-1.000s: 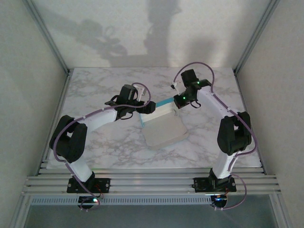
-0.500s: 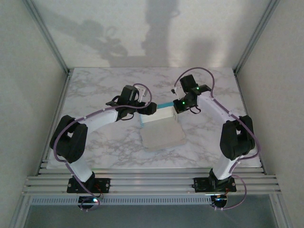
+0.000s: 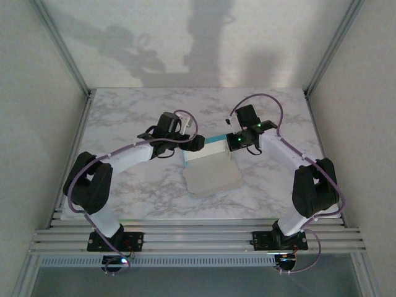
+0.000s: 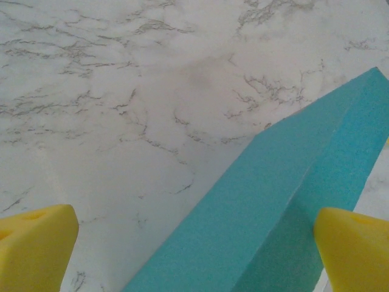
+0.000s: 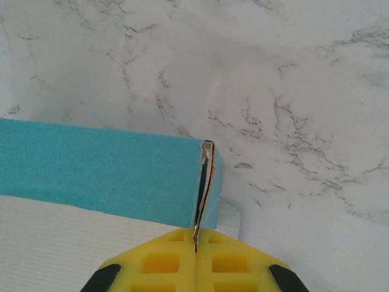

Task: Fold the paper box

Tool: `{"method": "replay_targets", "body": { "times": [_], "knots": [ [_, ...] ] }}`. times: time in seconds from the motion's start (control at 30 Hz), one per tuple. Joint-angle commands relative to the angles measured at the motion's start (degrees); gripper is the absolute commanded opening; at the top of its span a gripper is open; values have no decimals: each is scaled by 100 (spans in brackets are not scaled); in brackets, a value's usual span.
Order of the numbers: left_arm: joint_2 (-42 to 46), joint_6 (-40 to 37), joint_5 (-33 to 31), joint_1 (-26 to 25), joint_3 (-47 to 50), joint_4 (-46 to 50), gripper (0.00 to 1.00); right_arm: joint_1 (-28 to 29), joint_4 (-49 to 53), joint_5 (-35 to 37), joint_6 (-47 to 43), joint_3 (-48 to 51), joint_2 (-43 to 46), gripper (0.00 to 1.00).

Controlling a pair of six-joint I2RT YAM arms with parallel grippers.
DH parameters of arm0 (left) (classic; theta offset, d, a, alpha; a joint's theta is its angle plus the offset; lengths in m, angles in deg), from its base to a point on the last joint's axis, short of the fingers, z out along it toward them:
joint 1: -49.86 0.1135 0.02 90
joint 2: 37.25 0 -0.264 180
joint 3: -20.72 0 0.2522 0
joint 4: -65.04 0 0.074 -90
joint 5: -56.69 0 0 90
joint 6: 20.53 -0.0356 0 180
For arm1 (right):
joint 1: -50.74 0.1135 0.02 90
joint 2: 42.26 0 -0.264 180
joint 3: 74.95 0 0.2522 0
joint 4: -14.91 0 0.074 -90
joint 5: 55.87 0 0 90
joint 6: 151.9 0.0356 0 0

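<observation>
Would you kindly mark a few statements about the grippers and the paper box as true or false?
1. The right gripper is shut on an edge of the paper box. True.
2. The left gripper is shut. False: its jaws stand wide open, with the box's turquoise panel between them.
3. The box rests on the marble table. True.
4. The box's raised wall is red. False: it is turquoise.
5. The box lies at the table's far left corner. False: it lies near the middle, between the two grippers.

Bright diffuse light; soft shadows on back wall (image 3: 185, 43).
</observation>
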Motion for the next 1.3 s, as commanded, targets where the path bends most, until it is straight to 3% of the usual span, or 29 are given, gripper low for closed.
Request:
{"method": "replay_targets", "body": {
  "times": [0.0,0.6,0.87,1.27],
  "knots": [
    [151,12,194,-67,-32,160,99,83,-120,-218,-27,229,58,0],
    [192,49,293,-25,-245,276,99,138,-331,-77,9,817,29,0],
    [223,223,1179,677,-441,78,99,149,-814,-861,-467,737,-181,0],
    [-155,368,1981,1291,-392,-589,99,758,-754,-1014,-792,-202,-1062,0]
  ]
}}
